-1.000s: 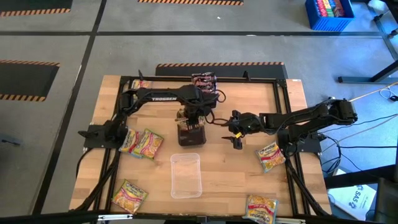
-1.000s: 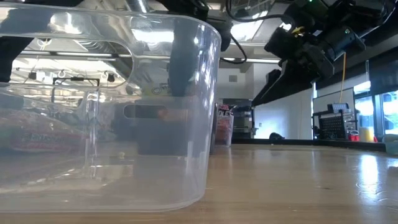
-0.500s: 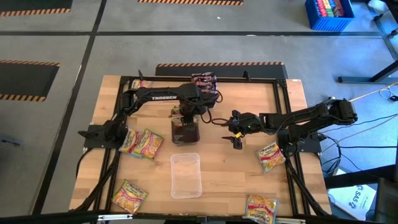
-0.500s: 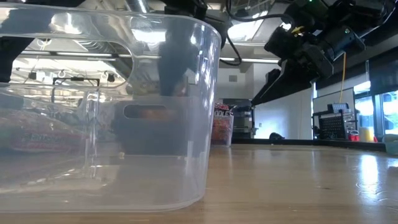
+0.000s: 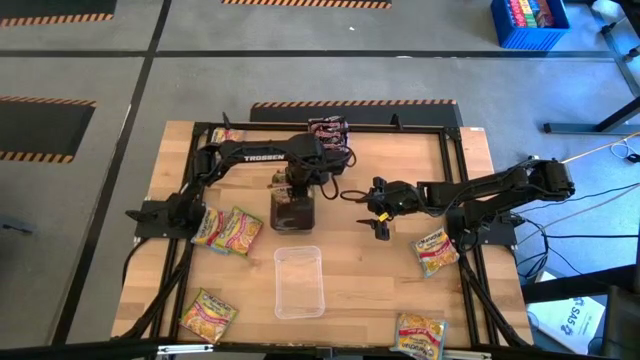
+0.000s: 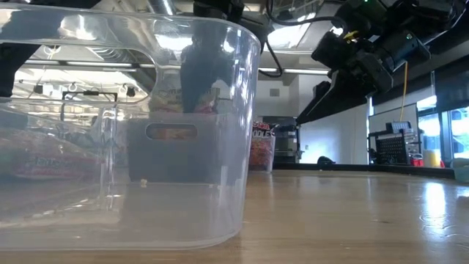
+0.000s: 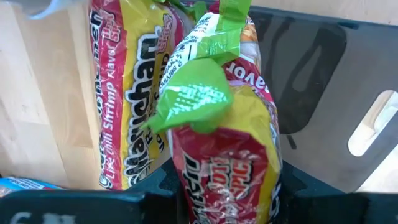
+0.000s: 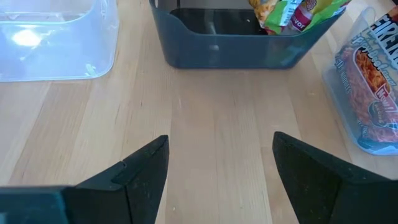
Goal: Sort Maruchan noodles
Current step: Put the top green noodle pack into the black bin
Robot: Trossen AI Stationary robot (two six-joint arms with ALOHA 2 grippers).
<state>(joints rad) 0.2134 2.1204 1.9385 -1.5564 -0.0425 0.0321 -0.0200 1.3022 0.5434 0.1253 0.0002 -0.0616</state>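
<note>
- Heads up, your left gripper [image 5: 294,196] and the dark grey bin [image 5: 292,214] under it have both slid a bit toward the left side of the table since a second ago. Your right arm hasn't budged.
- Nearest the front edge you've got two loose yellow-pink Maruchan packets: one at the front left [image 5: 208,312] and one at the front right [image 5: 420,333].
- Next back is an empty clear tray [image 5: 299,281], sitting mid-table just in front of the grey bin.
- Level with that, a pair of yellow-pink packets [image 5: 228,230] lies side by side by the left arm's base. A single packet [image 5: 437,250] lies by the right arm's base.
- Your right gripper [image 8: 221,168] hovers over bare wood to the right of the bin. Its fingers are spread wide with nothing between them.
- Your left gripper is pinched on a green-and-orange packet [image 7: 217,124], hanging right over the grey bin.
- A yellow-pink Lime Chili Shrimp packet [image 7: 124,99] stands just beside the held one. It's inside the bin.
- At the far edge there's a second clear tray [image 5: 330,130] with dark brown-red packets [image 8: 367,87] in it, plus one more packet [image 5: 225,135] off at the far left corner.
</note>
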